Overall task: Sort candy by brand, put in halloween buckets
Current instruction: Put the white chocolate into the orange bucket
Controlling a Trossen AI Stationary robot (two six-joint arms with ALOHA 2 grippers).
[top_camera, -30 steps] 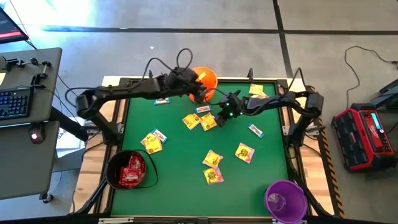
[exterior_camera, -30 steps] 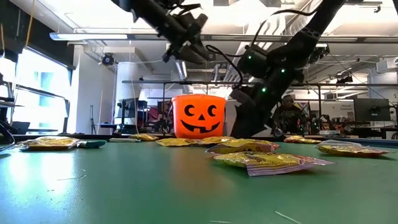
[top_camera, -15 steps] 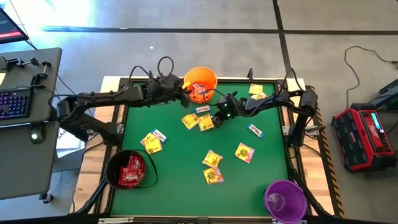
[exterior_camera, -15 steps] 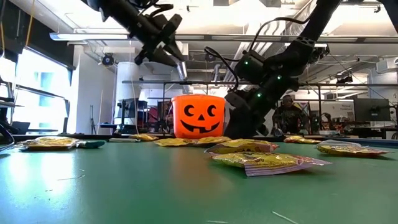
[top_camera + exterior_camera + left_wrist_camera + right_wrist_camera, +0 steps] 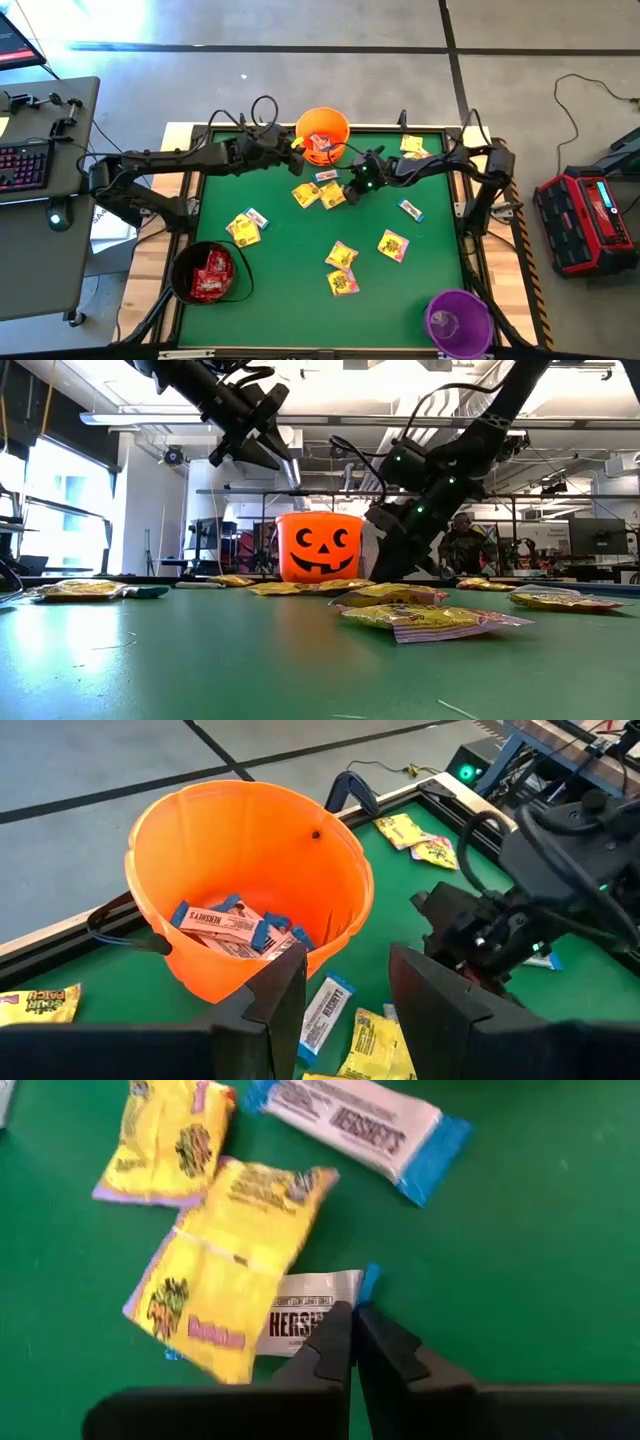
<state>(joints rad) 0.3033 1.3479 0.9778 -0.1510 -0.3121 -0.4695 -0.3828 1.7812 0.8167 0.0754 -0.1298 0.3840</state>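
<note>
The green tabletop [image 5: 300, 250] carries three buckets. The orange bucket [image 5: 322, 133] stands at the far edge near its middle, the black bucket [image 5: 207, 272] at the near left corner, the purple bucket [image 5: 459, 320] at the near right corner.

The left gripper [image 5: 345, 995] hangs above the table just beside the orange bucket, its fingers spread with nothing between them. The right gripper [image 5: 352, 1342] is low over the mat, a little right of the orange bucket; its fingers are pressed together, tips at the edge of a white-and-blue candy bar [image 5: 310, 1315] that lies partly under a yellow packet [image 5: 225, 1260]. Whether the tips actually pinch the wrapper is hard to say — they look to be touching it.

Counted from above, the yellow packets on the mat come to about eight: two by the right gripper, one or two at the far right corner, one toward the left edge, three near the middle and right. Loose white-and-blue bars number roughly five. Red candy [image 5: 210, 275] shows only inside the black bucket, too heaped to count.

The left wrist view and the high view both look into the orange bucket — several white-and-blue bars [image 5: 235, 925] lie at its bottom. The low view alone shows the bucket's jack-o'-lantern face [image 5: 319, 548]. The right wrist view alone shows the bar tucked under the yellow packet.
</note>
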